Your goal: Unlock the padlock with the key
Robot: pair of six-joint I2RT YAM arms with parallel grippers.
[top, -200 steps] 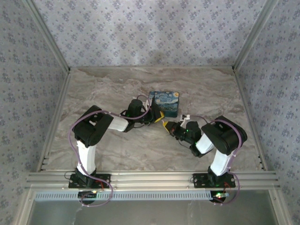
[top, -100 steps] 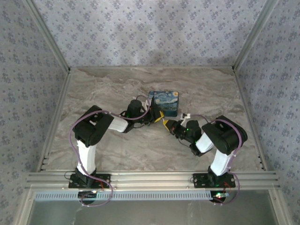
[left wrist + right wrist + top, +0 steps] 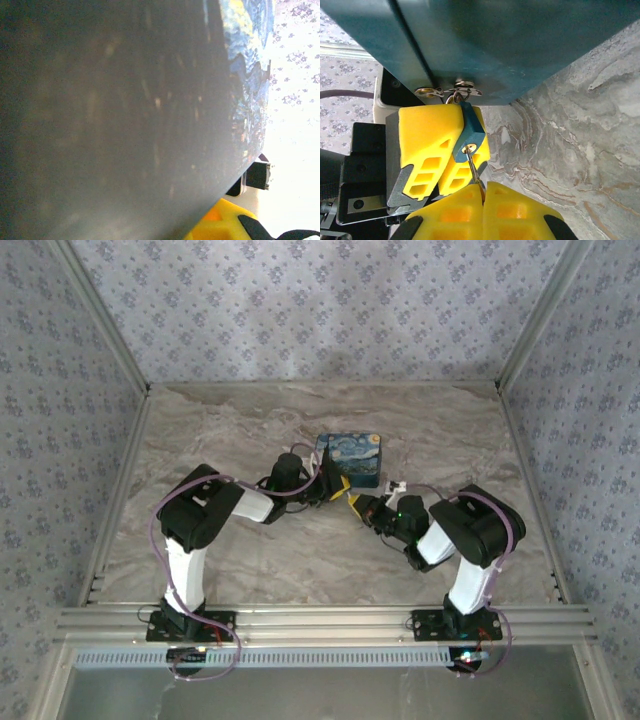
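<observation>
Hanging from latch [image 3: 455,91] on tin [image 3: 520,45], padlock [image 3: 469,134] small, rigid, light, likely swings freely. Left end effector [image 3: 447,155] narrow, clamping padlock body. Right end effector [image 3: 484,192] pinched shut on key [image 3: 475,172], seated in keyhole. Key thin, probably slippery: grip bow, twist gently.

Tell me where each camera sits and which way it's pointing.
Top: above and behind the bases, looking down at the table; both arms show, left gripper and right gripper meeting beside the tin.
Left wrist: close against the tin, facing along it; a yellow finger shows at the bottom.
Right wrist: looks past its own fingers, shut on the key in the padlock.
All three share the tin.
</observation>
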